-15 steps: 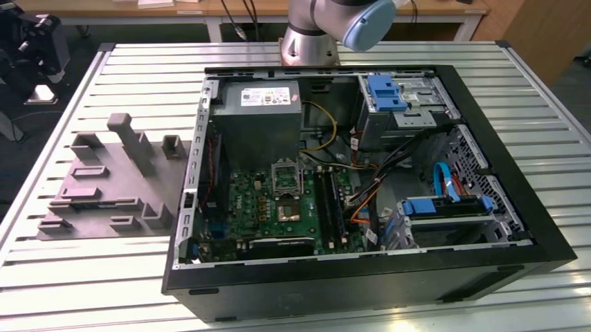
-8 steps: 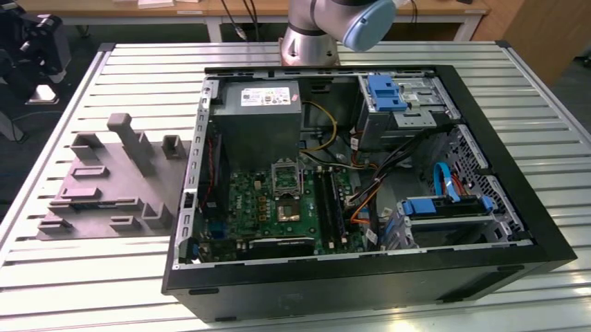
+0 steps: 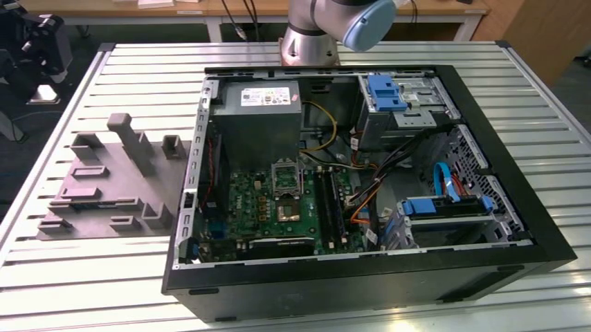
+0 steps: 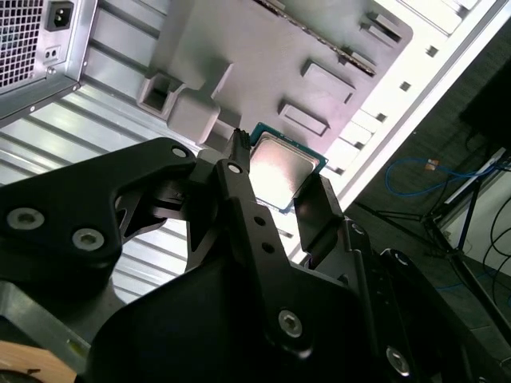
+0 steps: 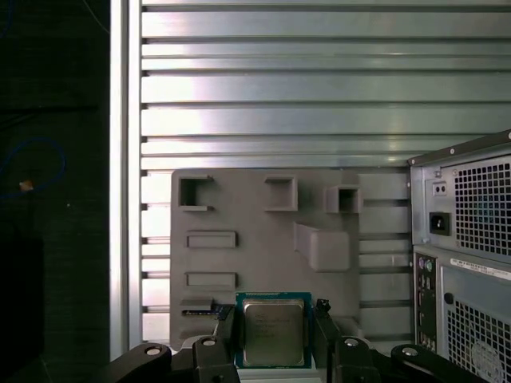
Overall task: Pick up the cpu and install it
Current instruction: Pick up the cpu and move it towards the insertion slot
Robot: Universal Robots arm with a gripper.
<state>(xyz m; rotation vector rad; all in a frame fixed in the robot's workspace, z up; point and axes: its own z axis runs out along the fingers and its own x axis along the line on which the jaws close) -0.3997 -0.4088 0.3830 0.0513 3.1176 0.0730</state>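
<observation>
The jaws are gripping the cpu (image 5: 273,329) — two black fingers (image 5: 221,337) are pressing against opposite edges of the chip. In both wrist views its silvery metal top is facing the camera, with a thin rim showing around it. In the second wrist view the cpu (image 4: 286,169) is sitting between the fingertips, tilted against the background. Behind it a grey moulded parts tray (image 4: 263,56) is lying on the slatted metal desk (image 4: 96,120), and the chip is looking raised clear of the tray rather than resting in it. In the first wrist view the tray (image 5: 263,239) is showing its rectangular pockets and raised blocks. The perforated rear panel of the computer case (image 5: 471,239) is standing just beside the tray.

In the exterior view the same tray (image 3: 102,187) is lying at the exterior view's left. It is sitting close against the side of the open black case (image 3: 517,228), which is taking up the centre and right of the frame. Inside the case, a grey power supply (image 3: 263,117) is sitting toward the upper middle. Below it is the green motherboard (image 3: 259,207), which is carrying a metal-framed socket (image 3: 286,180) with a dark centre. Blue drive brackets (image 3: 386,93) are sitting at the upper right of the case. The robot arm's base (image 3: 314,31) is standing at the top centre — just behind the case.
</observation>
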